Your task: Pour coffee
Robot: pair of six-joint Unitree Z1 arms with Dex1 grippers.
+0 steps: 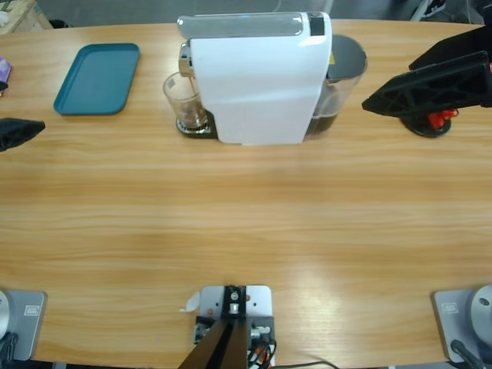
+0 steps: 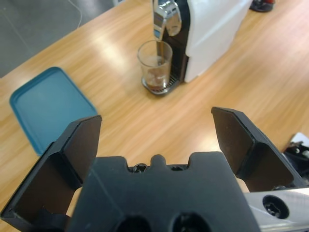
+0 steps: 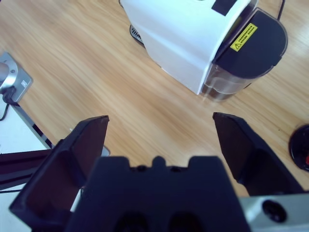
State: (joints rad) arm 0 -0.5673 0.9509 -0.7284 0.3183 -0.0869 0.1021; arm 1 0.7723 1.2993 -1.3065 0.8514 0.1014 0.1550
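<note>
A clear glass point(image 1: 184, 98) point(image 2: 154, 63) stands on the drip grid under the chrome spout of the white coffee machine point(image 1: 257, 77) point(image 2: 212, 29) point(image 3: 178, 38). The glass is empty. My left gripper point(image 2: 157, 118) point(image 1: 23, 131) is open and empty, well back from the glass at the table's left edge. My right gripper point(image 3: 161, 121) point(image 1: 392, 83) is also open and empty, hovering to the right of the machine's smoky tank point(image 1: 338, 84) point(image 3: 241, 53).
A teal tray point(image 1: 98, 77) point(image 2: 46, 106) lies empty left of the machine. A black dish with red capsules point(image 1: 432, 119) point(image 3: 301, 147) sits under the right gripper. Bare wooden tabletop point(image 1: 246, 231) stretches in front of the machine.
</note>
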